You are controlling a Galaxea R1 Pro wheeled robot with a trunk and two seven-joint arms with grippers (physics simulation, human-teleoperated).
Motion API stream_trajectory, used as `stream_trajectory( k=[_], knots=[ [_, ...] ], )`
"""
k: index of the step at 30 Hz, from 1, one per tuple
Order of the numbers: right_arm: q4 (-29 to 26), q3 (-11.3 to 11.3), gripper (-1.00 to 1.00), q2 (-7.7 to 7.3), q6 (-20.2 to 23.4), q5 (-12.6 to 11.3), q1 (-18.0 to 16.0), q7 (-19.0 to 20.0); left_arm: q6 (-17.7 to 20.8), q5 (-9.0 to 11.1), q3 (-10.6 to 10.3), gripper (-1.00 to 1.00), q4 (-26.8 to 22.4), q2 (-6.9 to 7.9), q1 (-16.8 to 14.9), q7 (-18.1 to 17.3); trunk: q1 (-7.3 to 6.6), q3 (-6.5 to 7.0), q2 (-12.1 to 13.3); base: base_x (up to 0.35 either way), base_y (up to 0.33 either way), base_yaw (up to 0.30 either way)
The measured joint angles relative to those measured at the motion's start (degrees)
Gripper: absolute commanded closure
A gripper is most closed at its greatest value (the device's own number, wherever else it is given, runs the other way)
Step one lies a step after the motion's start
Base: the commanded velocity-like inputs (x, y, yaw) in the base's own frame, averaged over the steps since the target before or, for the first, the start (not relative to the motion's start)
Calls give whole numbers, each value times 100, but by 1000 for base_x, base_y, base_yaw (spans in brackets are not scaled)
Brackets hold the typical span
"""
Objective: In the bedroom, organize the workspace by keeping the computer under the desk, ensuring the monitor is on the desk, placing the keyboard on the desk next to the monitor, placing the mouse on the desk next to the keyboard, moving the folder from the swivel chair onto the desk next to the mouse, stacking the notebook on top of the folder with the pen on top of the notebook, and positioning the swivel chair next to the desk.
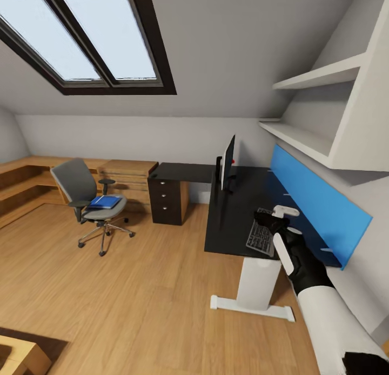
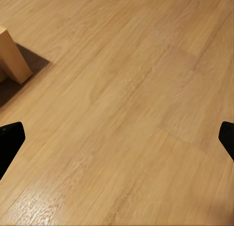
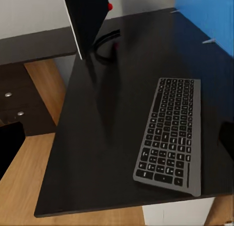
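The right tool (image 1: 278,223) hovers over the near end of the black worktop (image 1: 232,223), just above the keyboard (image 3: 171,133). Its black fingers (image 1: 285,212) are spread apart with nothing between them, and in the right wrist view the dark tips (image 3: 9,148) sit wide at both edges of the picture, so it is open and empty. The keyboard lies flat on the worktop, angled a little, near the front edge and some way from the monitor (image 1: 228,163), which stands upright toward the far end beside the blue back panel (image 1: 319,202). The open tool poised over it looks like a release or a check of placement, since the keyboard should end up beside the monitor.

The left tool (image 2: 117,138) points down at the wooden floor (image 2: 126,89), its tips (image 2: 9,143) wide apart and holding nothing; it seems parked out of the way while the right arm works.

The chair (image 1: 89,202) stands well apart from the worktop, out on the floor near the low wooden cabinets (image 1: 127,175), with the blue folder (image 1: 104,202) lying on its seat. That folder and the chair are not yet dealt with. A dark drawer unit (image 1: 165,199) sits at the far end of the worktop
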Motion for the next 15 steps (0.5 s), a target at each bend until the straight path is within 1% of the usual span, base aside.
stream_trajectory(
  k=[3, 7, 8, 13, 15],
  knots=[
    [297, -4, -100, 16, -361, 94, -24, -107, 0, 0, 3, -100, 0, -8, 0, 0, 0, 0, 0, 302, 0, 0],
    [961, -3, -100, 30, -715, 138, -37, -187, 0, 0, 5, -100, 0, -14, 0, 0, 0, -1, 0, 320, 0, 0],
    [1210, -2, -100, 33, -885, 145, -40, -207, 0, 1, 6, -100, 0, -16, 0, 0, 0, -1, 0, 327, 0, 0],
    [1568, 3, -100, 36, -1247, 181, -46, -237, 0, 1, 7, -100, 0, -15, -1, 0, -1, 0, 0, 331, 0, 0],
    [1611, 1, -100, 26, -1295, 175, -47, -240, 0, 1, 7, -100, 0, -13, -1, 0, -1, 0, 0, 333, 0, 0]
  ],
)
